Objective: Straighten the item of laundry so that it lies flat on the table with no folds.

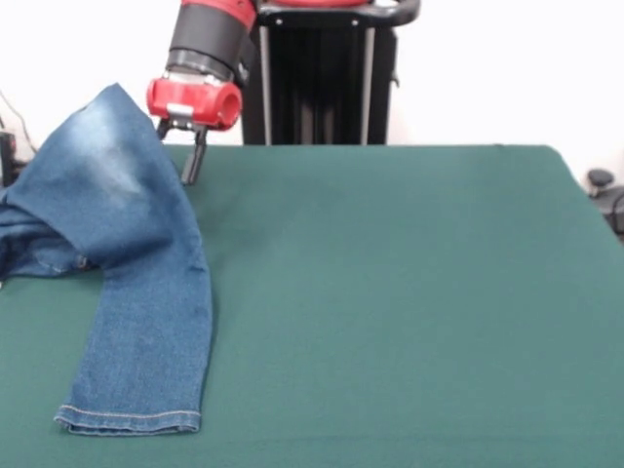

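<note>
The blue denim jeans (122,244) lie at the left of the dark green table (409,292). One leg runs toward the front edge and ends in a hem (127,421). The rest is bunched at the left edge. A faded part (112,156) is lifted into a peak above the table. The red and black gripper (188,178) comes down from the top left. Its dark tip meets the right edge of the raised denim and is open. The raised cloth hides part of the gripper.
The robot's black pedestal (317,73) stands behind the table's far edge. Dark objects (606,195) sit off the table's right side. The jeans overhang the picture's left edge.
</note>
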Controlling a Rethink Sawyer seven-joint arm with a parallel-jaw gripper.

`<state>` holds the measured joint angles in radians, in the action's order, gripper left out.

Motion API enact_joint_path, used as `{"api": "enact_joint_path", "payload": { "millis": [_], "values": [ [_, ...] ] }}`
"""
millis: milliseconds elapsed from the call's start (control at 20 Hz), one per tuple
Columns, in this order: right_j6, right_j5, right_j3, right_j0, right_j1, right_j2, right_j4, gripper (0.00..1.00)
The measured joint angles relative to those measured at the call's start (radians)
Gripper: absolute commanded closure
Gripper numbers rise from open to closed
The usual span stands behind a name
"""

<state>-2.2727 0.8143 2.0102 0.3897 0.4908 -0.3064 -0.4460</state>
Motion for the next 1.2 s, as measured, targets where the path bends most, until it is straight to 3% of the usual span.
{"api": "enact_joint_path", "payload": {
  "millis": [450, 1200],
  "values": [
    [0.000, 0.000, 0.001, 0.000, 0.108, 0.000, -0.014, 0.00],
    [0.000, -0.001, 0.003, -0.004, 0.129, 0.000, -0.014, 0.00]
  ]
}}
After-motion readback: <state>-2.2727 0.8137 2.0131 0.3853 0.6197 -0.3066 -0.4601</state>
